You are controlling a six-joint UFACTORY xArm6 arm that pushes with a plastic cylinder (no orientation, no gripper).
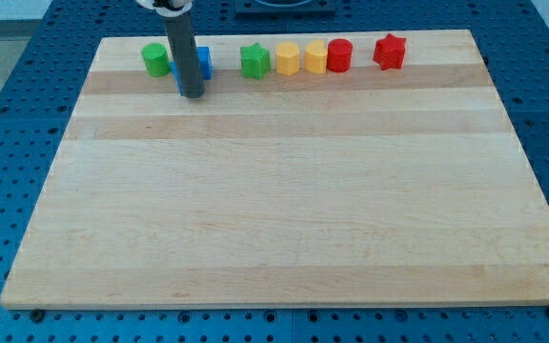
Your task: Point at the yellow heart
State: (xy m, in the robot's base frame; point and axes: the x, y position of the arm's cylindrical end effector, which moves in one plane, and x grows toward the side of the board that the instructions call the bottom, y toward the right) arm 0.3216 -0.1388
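Pointing is not yet done: my tip (191, 93), a bare rod with no pincer to open or close, sits by the blue block (201, 62) at upper left, several blocks left of the yellow heart (315, 57) at top centre.

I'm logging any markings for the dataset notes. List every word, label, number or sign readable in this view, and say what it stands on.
None: no text, number or sign can be read anywhere in this view.
The wooden board is bare wood grain.
The blocks along the view's top, such as the red star and green star, carry no markings.
My tip and its rod are plain and dark.
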